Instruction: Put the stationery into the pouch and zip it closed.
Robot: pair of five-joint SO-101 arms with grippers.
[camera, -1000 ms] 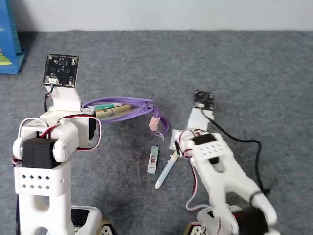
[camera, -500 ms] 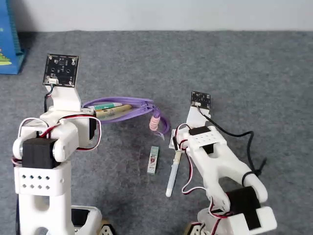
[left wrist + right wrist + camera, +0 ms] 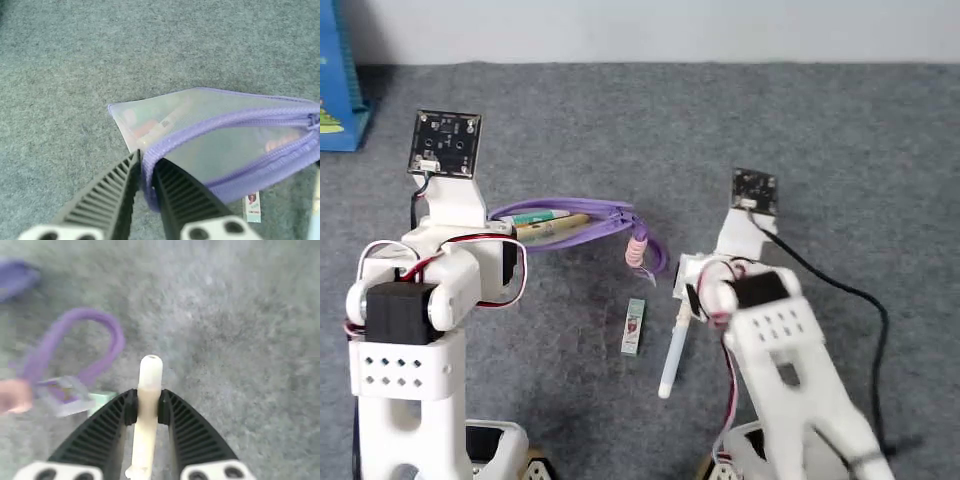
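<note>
A purple-edged clear pouch (image 3: 565, 224) hangs open above the grey mat with pens inside it. My left gripper (image 3: 145, 172) is shut on the pouch's (image 3: 220, 135) purple rim at its corner. A white pen (image 3: 674, 352) slants near the mat's front, and my right gripper (image 3: 148, 407) is shut on this pen (image 3: 149, 380) close to its upper end. In the high view the right gripper (image 3: 692, 298) sits just right of the pouch's pink zip pull (image 3: 638, 251). A small green eraser (image 3: 635, 326) lies flat left of the pen.
A purple loop strap (image 3: 95, 342) of the pouch curls ahead of the right gripper. A blue box (image 3: 338, 80) stands at the far left edge. A black cable (image 3: 850, 295) trails to the right of the right arm.
The right arm has risen with the white pen in its grip; the pen turned more upright on the mat. The left arm and pouch stayed still.
</note>
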